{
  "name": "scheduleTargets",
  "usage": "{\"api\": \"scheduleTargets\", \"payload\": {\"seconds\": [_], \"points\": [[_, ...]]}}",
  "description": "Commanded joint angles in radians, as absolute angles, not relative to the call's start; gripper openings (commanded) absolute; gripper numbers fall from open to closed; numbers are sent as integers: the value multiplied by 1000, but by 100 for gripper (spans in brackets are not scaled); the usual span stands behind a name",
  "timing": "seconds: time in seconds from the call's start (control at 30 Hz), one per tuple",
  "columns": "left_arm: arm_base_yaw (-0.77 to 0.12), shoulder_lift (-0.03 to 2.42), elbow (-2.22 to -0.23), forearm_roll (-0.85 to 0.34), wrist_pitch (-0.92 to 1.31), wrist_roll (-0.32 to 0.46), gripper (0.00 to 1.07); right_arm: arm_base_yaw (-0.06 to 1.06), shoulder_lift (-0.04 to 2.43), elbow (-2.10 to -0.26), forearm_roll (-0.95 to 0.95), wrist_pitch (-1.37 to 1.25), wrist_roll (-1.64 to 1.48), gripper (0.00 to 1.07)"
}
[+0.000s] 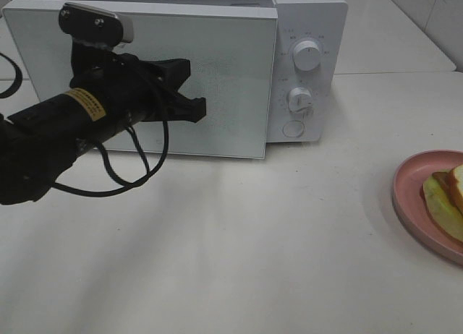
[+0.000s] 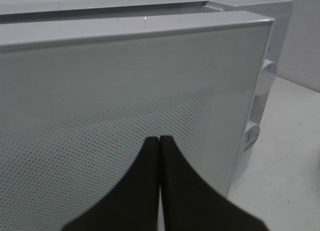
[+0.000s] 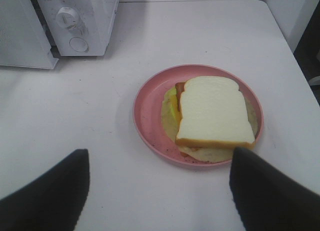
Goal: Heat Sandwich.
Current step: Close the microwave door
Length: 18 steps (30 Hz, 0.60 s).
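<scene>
Sandwich (image 3: 214,112) lies on a round pink plate (image 3: 150,126) at the centre of the right wrist view, white bread uppermost with green and red filling showing at its edge. In the high view the same plate sits at the right edge of the frame, on the white tabletop (image 1: 239,254), well apart from the white microwave (image 1: 307,30) in the upper half. The right tool (image 3: 160,191) hangs above the near side of the plate with its two dark fingers (image 3: 50,191) spread wide, holding nothing. The left tool (image 1: 195,106), in the upper left of the high view, has its fingers pressed together and points at the microwave door (image 2: 125,106), whose free edge stands slightly out from the body. Whether its tips touch the door I cannot tell.
</scene>
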State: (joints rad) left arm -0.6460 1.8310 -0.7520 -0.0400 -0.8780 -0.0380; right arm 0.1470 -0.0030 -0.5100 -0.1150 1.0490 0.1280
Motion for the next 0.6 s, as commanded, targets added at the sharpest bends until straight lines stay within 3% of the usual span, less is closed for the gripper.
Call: {"api": "scheduleTargets", "payload": {"seconds": [0.03, 0.17, 0.6], "points": [[-669, 1842, -795, -105, -853, 0, 0, 139, -31, -509, -115, 1039, 125, 75], [-705, 1884, -868, -161, -839, 57, 0, 139, -31, -509, -115, 1039, 125, 75], [-718, 1980, -1055, -192, -729, 59, 0, 139, -31, -509, -115, 1039, 125, 75]]}}
